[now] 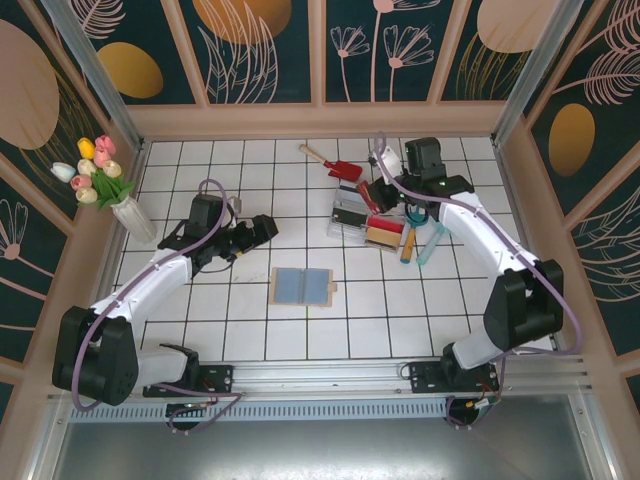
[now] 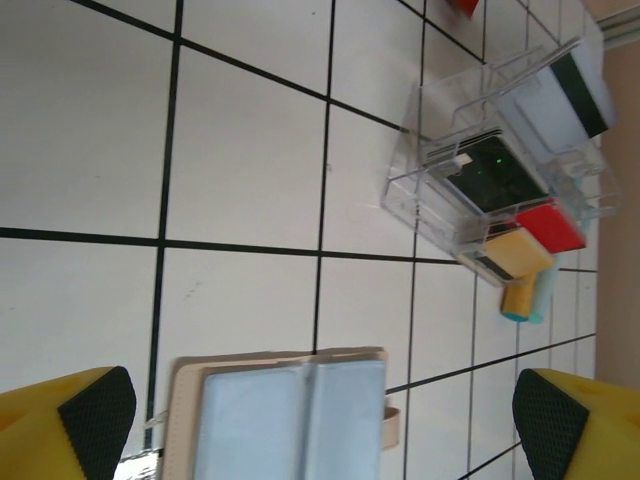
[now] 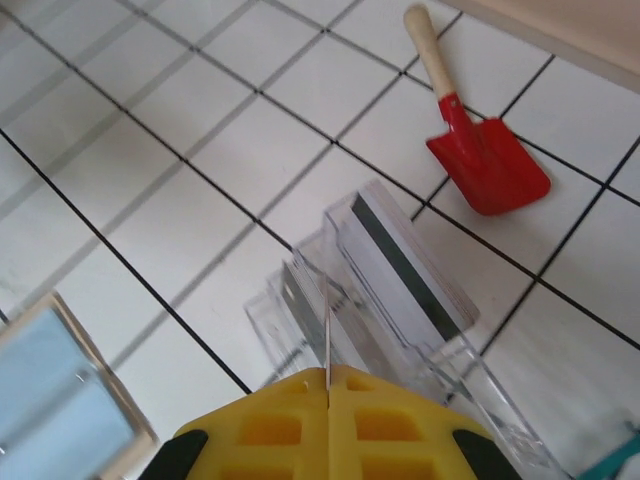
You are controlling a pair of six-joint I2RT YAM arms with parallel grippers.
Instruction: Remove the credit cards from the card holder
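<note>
Hovering my left gripper (image 1: 264, 230), jaws spread wide and holding nothing, at ten o'clock of the card holder (image 1: 301, 287). Right gripper (image 3: 327, 388) is clamped closed over the tray (image 3: 272, 325), cards (image 3: 400, 268) inside. I'd sweep each pocket squarely, pinching edges only.

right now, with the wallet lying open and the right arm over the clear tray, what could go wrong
The shut right end effector is just over the thin walls of the clear plastic tray. A careless move could knock it and spill the white card with a black stripe slotted inside.

The open left end effector hovers at the edge of the open tan folding wallet. Coming down, it might shove the wallet rather than pin it.
</note>
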